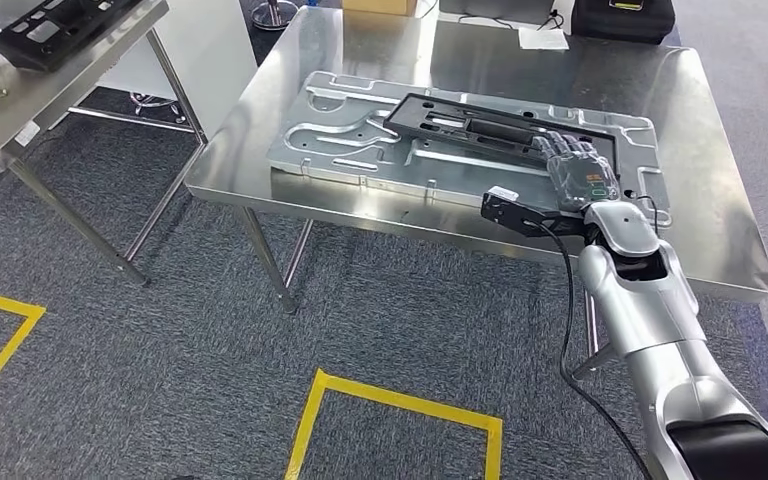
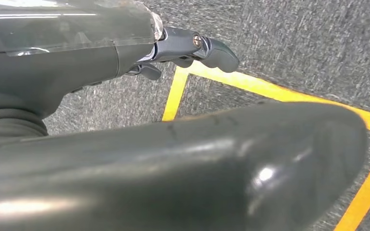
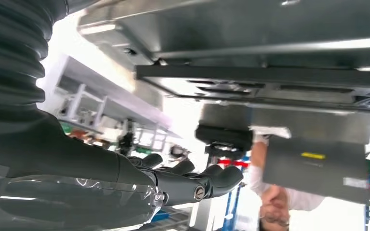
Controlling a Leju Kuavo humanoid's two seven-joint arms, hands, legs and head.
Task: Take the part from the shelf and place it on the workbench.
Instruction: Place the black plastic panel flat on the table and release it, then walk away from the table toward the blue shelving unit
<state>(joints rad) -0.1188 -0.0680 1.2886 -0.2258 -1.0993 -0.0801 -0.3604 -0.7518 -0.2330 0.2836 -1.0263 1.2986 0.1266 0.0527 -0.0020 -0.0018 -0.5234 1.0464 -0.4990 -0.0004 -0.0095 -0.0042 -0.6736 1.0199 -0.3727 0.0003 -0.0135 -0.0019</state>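
Observation:
The black frame-shaped part (image 1: pixel 470 125) lies flat on a silver machined plate (image 1: pixel 360 150) on the steel workbench (image 1: pixel 705 210). My right hand (image 1: pixel 580 172) reaches over the bench's near edge, its fingers stretched out over the part's right end. In the right wrist view the right hand (image 3: pixel 173 183) holds nothing, and a gap shows between its fingers and the black part (image 3: pixel 270 79). My left hand (image 2: pixel 183 48) hangs over the grey carpet with nothing in it.
A second steel table (image 1: pixel 20 110) at the far left carries another black part (image 1: pixel 50 30). A black case (image 1: pixel 622 18), a sheet of paper (image 1: pixel 543 38) and a cardboard box (image 1: pixel 380 6) sit at the workbench's far edge. Yellow tape (image 1: pixel 400 400) marks the floor. A person (image 3: pixel 274 207) stands beyond the bench.

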